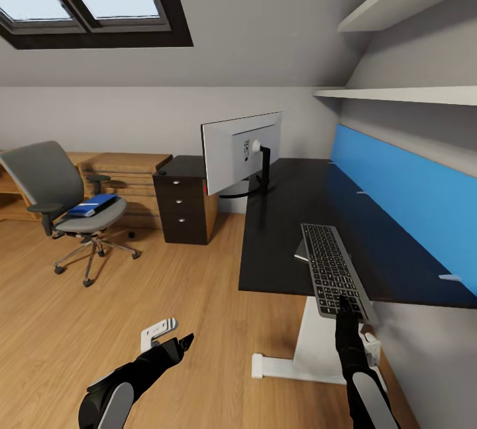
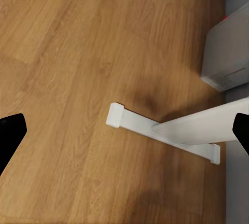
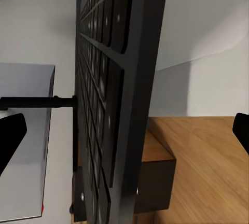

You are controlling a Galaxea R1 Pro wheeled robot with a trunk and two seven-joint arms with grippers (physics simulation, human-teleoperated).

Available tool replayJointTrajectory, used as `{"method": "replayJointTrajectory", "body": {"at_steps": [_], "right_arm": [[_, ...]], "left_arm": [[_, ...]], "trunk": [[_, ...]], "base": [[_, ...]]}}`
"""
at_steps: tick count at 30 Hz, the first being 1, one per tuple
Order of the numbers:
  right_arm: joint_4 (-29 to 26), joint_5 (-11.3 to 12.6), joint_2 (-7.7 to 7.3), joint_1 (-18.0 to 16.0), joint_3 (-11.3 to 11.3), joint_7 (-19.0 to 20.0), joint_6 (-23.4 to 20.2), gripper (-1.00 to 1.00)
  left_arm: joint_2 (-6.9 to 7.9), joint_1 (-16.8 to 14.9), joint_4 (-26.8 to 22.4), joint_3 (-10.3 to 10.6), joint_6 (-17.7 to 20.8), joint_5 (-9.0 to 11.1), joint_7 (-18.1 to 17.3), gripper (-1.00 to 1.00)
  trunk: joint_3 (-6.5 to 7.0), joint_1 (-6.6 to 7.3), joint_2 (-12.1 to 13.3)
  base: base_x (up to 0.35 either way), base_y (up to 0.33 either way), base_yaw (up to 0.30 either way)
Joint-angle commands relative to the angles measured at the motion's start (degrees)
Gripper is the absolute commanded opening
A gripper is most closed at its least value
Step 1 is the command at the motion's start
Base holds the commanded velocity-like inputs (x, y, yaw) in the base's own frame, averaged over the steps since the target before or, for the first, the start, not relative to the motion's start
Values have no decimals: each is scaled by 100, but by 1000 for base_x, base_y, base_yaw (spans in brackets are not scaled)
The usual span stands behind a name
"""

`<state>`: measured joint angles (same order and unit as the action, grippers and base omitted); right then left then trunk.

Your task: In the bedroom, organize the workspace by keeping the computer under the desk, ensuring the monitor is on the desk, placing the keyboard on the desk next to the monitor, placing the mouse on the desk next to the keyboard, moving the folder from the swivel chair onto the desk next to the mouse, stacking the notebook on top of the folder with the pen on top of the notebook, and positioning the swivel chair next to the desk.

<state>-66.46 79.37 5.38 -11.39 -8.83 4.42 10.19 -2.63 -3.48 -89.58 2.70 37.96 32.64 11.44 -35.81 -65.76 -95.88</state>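
**Keyboard overhanging the near end of the desk**

The desk (image 1: 291, 217), black-topped with a blue back panel, runs from about 4 o'clock away toward 1 o'clock along the right-hand wall; its white leg (image 1: 311, 343) drops to the wooden floor (image 1: 99, 323) at 5 o'clock; the monitor (image 1: 240, 150) stands on the far end of the desk near 12 o'clock, pale back turned this way, on its thin black stand; left of it a dark drawer unit (image 1: 184, 207) stands apart from the desk; the swivel chair (image 1: 63, 203) is well apart from the desk at 9 o'clock, on the floor before a low oak shelving unit (image 1: 129, 180); the blue folder (image 1: 93, 205) lies flat on its grey seat; the keyboard (image 1: 331, 270) is at the desk's near edge around 4 o'clock, its front end overhanging the edge and its far end tilted up off the top; the right gripper (image 1: 344, 303) is open around that front end; in the right wrist view the keyboard (image 3: 111, 105) stands edge-on between the fingertips; the left gripper (image 1: 177, 344) hangs low over the floor at 7 o'clock, fingers (image 2: 11, 130) spread apart, grasping nothing.
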Motion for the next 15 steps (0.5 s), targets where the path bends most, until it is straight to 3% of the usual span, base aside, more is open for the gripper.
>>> {"method": "replayJointTrajectory", "body": {"at_steps": [1,9,10,15], "right_arm": [[2,61,1,-3,-5,36,-8,100],[-4,61,-1,-3,-5,40,-214,100],[-6,61,0,-3,-5,37,-221,-100],[-46,76,6,-3,-12,47,-220,-100]], "left_arm": [[0,-3,-7,2,18,60,52,100],[1,-3,-7,-5,18,61,52,100],[2,-3,-7,-6,18,61,52,100],[7,-4,-7,-7,19,66,52,100]], "trunk": [[-6,1,-3],[-6,1,-3],[-6,1,-3],[-6,1,-3]], "base": [[0,0,0],[0,0,0],[0,0,0],[0,0,0]]}}
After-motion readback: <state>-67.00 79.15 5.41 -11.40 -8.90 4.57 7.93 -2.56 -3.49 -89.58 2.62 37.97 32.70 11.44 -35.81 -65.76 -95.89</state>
